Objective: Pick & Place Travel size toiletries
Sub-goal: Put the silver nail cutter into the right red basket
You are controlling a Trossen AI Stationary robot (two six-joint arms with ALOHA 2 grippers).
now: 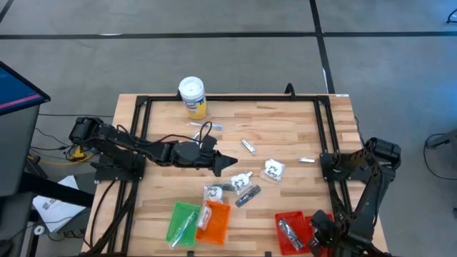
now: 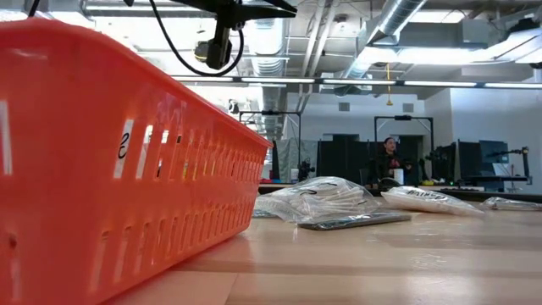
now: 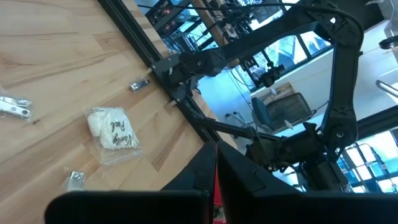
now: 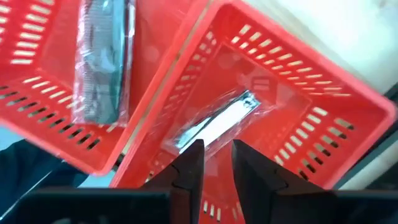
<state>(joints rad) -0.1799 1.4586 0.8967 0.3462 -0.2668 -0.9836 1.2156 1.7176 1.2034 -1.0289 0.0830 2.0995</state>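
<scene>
Travel size toiletries lie scattered on the wooden table: a white packet (image 1: 273, 169) (image 3: 112, 130), silvery pieces (image 1: 248, 146) (image 1: 305, 160), a dark tube (image 1: 248, 195) and crinkly packets (image 1: 239, 182). My left gripper (image 1: 230, 163) (image 3: 216, 177) hovers shut above the table's middle, left of the white packet. At the near right my right gripper (image 1: 318, 237) (image 4: 216, 163) points down into a red tray (image 4: 323, 124), its fingers slightly apart over a clear-wrapped silvery piece (image 4: 217, 124) lying on the tray floor. A second red tray (image 4: 37, 93) beside it holds a wrapped dark item (image 4: 102, 62). My right gripper comes from above, and its fingertips (image 4: 193, 155) stand at the near end of the wrapped silvery piece's wrapper (image 4: 180, 142). That piece lies flat on the tray floor. I cannot tell whether a finger touches it.
A green tray (image 1: 182, 223) and an orange tray (image 1: 214, 221) (image 2: 127, 169) sit at the near edge. A white-lidded tub with a yellow label (image 1: 192, 96) stands at the far edge. A black frame (image 1: 139, 107) runs round the table. A person (image 2: 388, 157) sits in the room behind.
</scene>
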